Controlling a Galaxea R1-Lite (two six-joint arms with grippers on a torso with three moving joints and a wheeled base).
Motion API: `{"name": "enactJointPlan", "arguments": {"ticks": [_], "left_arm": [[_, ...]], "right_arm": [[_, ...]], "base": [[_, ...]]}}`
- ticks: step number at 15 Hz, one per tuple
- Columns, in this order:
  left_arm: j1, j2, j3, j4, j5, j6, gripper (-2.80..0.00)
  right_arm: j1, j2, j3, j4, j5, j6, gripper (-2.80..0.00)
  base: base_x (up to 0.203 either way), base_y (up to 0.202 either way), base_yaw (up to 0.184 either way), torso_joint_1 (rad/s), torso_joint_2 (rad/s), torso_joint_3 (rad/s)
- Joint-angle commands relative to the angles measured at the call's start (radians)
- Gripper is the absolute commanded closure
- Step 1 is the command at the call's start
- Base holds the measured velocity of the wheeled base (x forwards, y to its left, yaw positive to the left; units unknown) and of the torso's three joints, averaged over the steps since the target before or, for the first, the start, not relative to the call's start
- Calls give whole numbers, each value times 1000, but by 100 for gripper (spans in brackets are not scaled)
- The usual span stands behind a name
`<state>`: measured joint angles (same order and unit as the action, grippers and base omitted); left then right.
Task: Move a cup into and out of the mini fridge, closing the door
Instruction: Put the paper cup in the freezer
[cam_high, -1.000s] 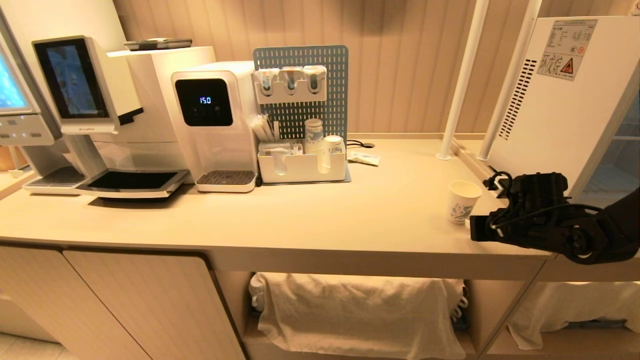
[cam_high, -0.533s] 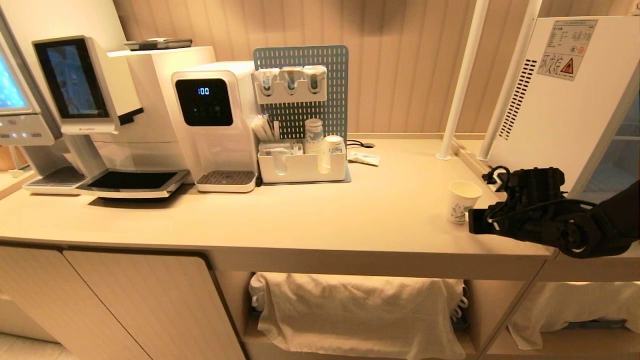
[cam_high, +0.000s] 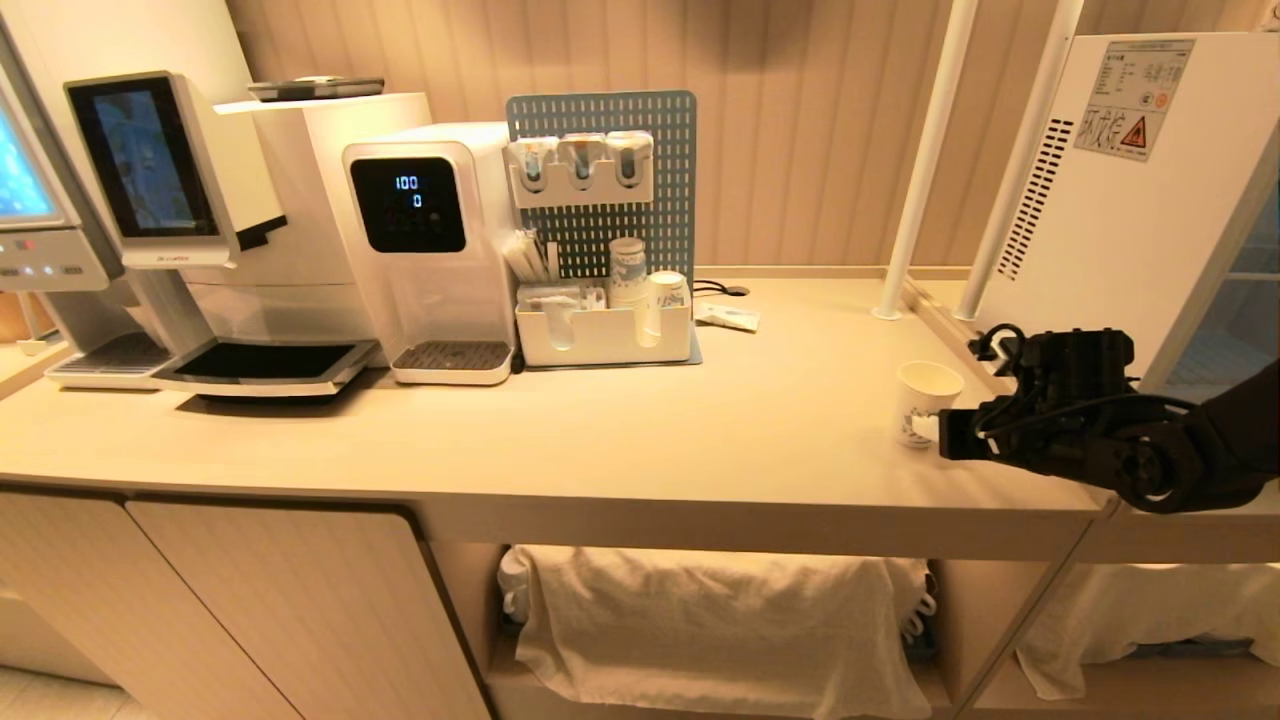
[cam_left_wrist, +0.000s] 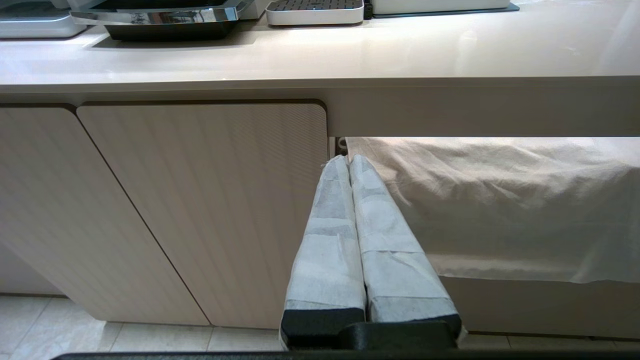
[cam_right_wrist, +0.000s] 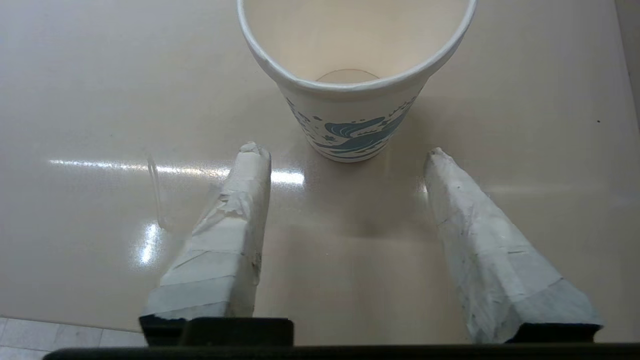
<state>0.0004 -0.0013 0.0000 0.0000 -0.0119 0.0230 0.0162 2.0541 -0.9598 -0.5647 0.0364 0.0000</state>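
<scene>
The cup (cam_high: 922, 400), white paper with a blue print, stands upright and empty on the counter (cam_high: 650, 430) near its right end. In the right wrist view the cup (cam_right_wrist: 352, 100) sits just beyond my right gripper (cam_right_wrist: 345, 151), whose taped fingers are open on either side of its base without touching it. In the head view the right gripper (cam_high: 940, 432) reaches in from the right, level with the cup. The mini fridge (cam_high: 1120, 200) rises behind that arm; only a sliver of its glass front shows, so the door's position is unclear. My left gripper (cam_left_wrist: 348, 160) hangs shut below the counter.
A water dispenser (cam_high: 430, 250), a coffee machine (cam_high: 200, 200) and a white organiser with stacked cups (cam_high: 600, 335) line the back left. Two white poles (cam_high: 925, 160) stand beside the fridge. A cloth (cam_high: 720, 620) hangs under the counter.
My right gripper has risen slightly and come closer to the cup, and its fingers have opened. The cup has stayed in place.
</scene>
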Motion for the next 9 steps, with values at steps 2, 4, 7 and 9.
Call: {"name": "enactJointPlan", "arguments": {"ticks": [2,4,7,9], "left_arm": [[0,1,0,0,0,0,0],[0,1,0,0,0,0,0],[1,1,0,0,0,0,0],[1,1,0,0,0,0,0]], "right_arm": [[1,-7,10,-4,-1,-2,-280],[1,2,5,-10,-1,0,-280],[1,35,-20,-19,-1,-1,-280],[1,64,-63,-33,-1,-1,-280]], "base": [[0,0,0,0,0,0],[0,0,0,0,0,0],[0,0,0,0,0,0],[0,0,0,0,0,0]]}}
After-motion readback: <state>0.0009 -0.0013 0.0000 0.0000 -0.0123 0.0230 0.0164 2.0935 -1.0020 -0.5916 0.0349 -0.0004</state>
